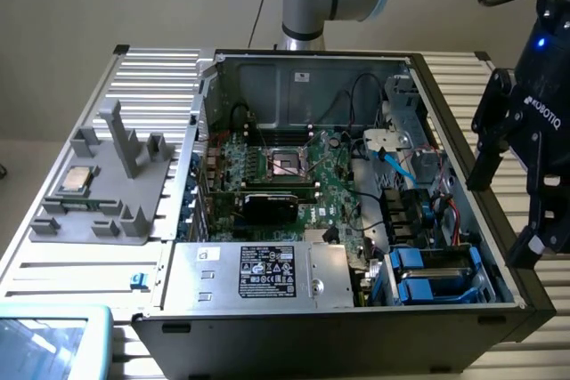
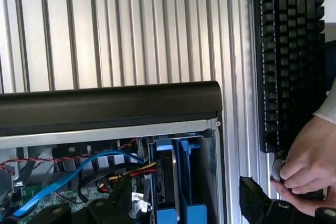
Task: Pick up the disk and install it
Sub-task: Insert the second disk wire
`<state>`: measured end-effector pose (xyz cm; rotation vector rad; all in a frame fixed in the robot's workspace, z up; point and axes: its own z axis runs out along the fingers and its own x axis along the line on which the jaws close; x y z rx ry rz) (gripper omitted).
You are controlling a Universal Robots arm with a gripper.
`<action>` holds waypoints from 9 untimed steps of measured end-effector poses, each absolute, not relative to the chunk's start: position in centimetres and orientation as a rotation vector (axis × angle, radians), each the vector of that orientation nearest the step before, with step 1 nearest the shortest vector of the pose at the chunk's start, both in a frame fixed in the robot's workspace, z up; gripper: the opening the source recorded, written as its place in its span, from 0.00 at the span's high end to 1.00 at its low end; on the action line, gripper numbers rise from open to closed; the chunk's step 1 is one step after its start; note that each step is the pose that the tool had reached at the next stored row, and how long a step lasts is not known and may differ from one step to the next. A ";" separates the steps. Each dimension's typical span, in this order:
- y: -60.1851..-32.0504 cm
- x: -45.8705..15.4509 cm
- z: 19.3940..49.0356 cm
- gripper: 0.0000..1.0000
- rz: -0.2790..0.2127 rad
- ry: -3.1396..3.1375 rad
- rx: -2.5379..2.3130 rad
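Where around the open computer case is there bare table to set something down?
Bare ribbed aluminium table lies between the grey plastic fixture tray and the blue-framed screen, and behind the tray. Inside the open black computer case, boards, cables and blue drive carriers crowd everything.

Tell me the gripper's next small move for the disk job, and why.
Probably a short move down over the case, toward the blue drive carriers in its front corner. The gripper hangs above that corner on the exterior view's right, jaws open and empty, and a person's hand works near a keyboard beside it.
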<state>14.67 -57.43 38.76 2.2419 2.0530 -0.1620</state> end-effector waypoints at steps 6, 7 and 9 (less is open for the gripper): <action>-57.4 14.3 38.8 0.10 -0.122 2.022 2.227; -57.4 14.2 38.8 0.10 -0.116 2.017 2.226; -57.3 14.2 38.8 0.10 -0.108 2.011 2.226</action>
